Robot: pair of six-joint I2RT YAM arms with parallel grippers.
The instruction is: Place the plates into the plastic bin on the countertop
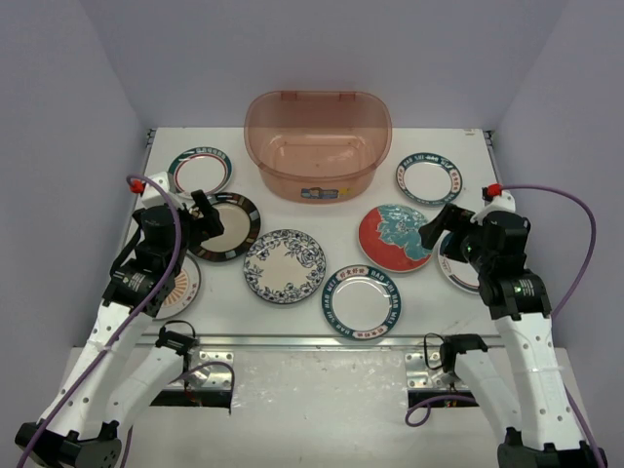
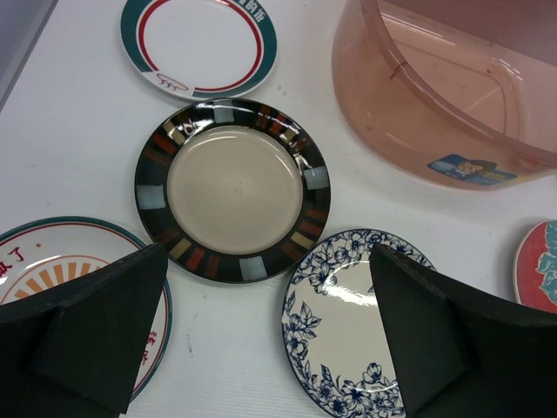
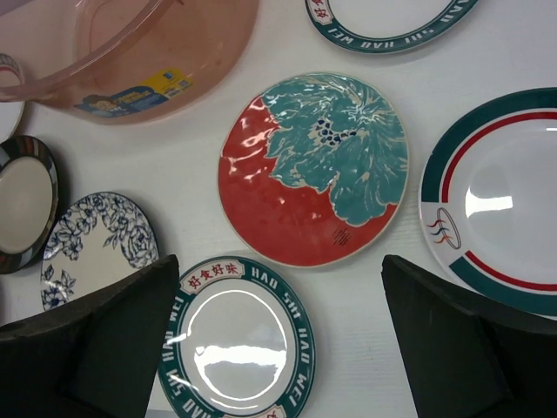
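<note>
The reddish translucent plastic bin (image 1: 317, 177) stands empty at the back of the white countertop (image 1: 331, 219). Several plates lie flat in front of it: a dark-rimmed cream one (image 2: 233, 187), a blue floral one (image 2: 344, 326), a red-teal floral one (image 3: 313, 170), a teal lettered one (image 3: 237, 344), an orange sunburst one (image 2: 52, 270), and teal-and-red ringed ones (image 2: 198, 45) (image 3: 500, 205). My left gripper (image 2: 265, 261) hovers open over the dark-rimmed plate. My right gripper (image 3: 278, 261) hovers open near the right edge of the red-teal plate. Neither holds anything.
Another teal lettered plate (image 1: 429, 177) lies at the back right. A metal strip (image 1: 312, 339) runs along the countertop's front edge. Pale walls close in the left, right and back sides. Purple cables (image 1: 575, 244) loop beside each arm.
</note>
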